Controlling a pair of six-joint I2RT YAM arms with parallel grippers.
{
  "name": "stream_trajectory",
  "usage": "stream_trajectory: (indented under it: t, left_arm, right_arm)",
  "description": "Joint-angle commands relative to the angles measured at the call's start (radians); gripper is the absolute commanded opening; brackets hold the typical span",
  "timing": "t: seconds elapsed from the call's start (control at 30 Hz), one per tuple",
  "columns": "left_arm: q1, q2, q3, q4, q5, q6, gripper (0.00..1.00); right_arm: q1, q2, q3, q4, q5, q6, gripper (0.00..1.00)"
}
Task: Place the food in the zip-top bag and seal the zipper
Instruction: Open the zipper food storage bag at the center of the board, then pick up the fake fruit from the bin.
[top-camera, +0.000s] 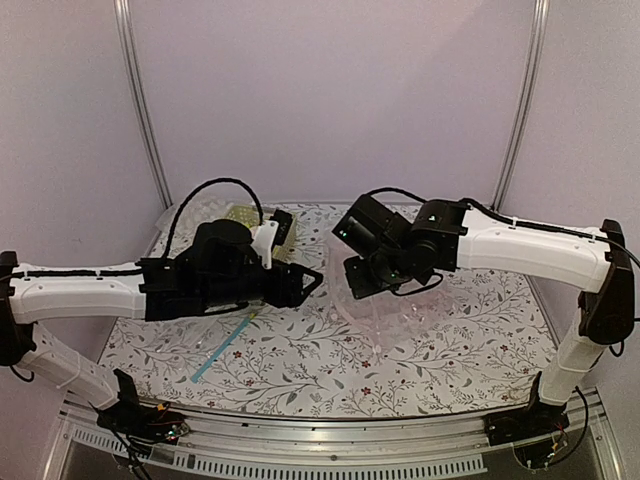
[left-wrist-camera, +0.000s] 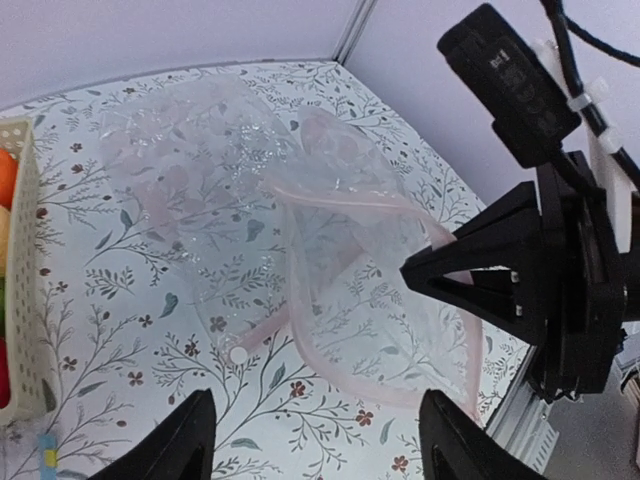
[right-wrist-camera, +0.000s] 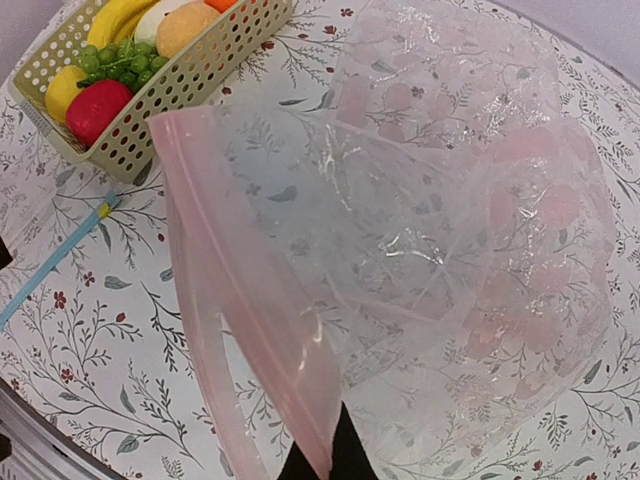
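The zip-top bag (right-wrist-camera: 450, 200) lies crinkled on the table at centre right, and it also shows in the top view (top-camera: 395, 305) and the left wrist view (left-wrist-camera: 220, 180). My right gripper (right-wrist-camera: 335, 452) is shut on its pink zipper strip (right-wrist-camera: 240, 300) and lifts that edge of the mouth; the same gripper shows in the left wrist view (left-wrist-camera: 420, 275). My left gripper (left-wrist-camera: 320, 440) is open and empty, just left of the bag's mouth (top-camera: 312, 283). The food sits in the basket: banana (right-wrist-camera: 120, 15), red apple (right-wrist-camera: 97, 108), lemon (right-wrist-camera: 62, 90), green grapes, peach (right-wrist-camera: 185, 28).
The pale green lattice basket (right-wrist-camera: 190, 85) stands at the back left, partly hidden behind my left arm in the top view (top-camera: 245, 218). A flat clear bag with a blue strip (top-camera: 222, 350) lies front left. The table's metal front edge (top-camera: 320, 440) is close below.
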Motion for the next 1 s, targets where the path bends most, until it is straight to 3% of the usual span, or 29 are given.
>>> stream_trajectory:
  t: [0.0,0.1,0.27,0.5,0.97]
  left_arm:
    - [0.017,-0.056,0.015,-0.18,-0.13,0.034,0.7]
    - [0.086,-0.09,0.026,-0.278,-0.134,0.035,0.71]
    - [0.304,-0.121,0.021,-0.36,-0.034,-0.014,0.73]
    - [0.575,-0.08,-0.026,-0.232,0.074,-0.125,0.72]
    - [0.586,0.228,0.168,-0.449,0.014,0.027,0.7]
  right_arm:
    - [-0.011,0.004,-0.006,0.026,-0.026,0.002,0.0]
    - [-0.014,-0.002,-0.012,0.036,-0.043,-0.003,0.0]
    - [-0.016,-0.016,-0.022,0.051,-0.052,-0.007,0.0]
    - [-0.018,-0.033,-0.033,0.067,-0.054,-0.012,0.0]
    - [-0.026,-0.052,-0.047,0.081,-0.043,-0.016,0.0]
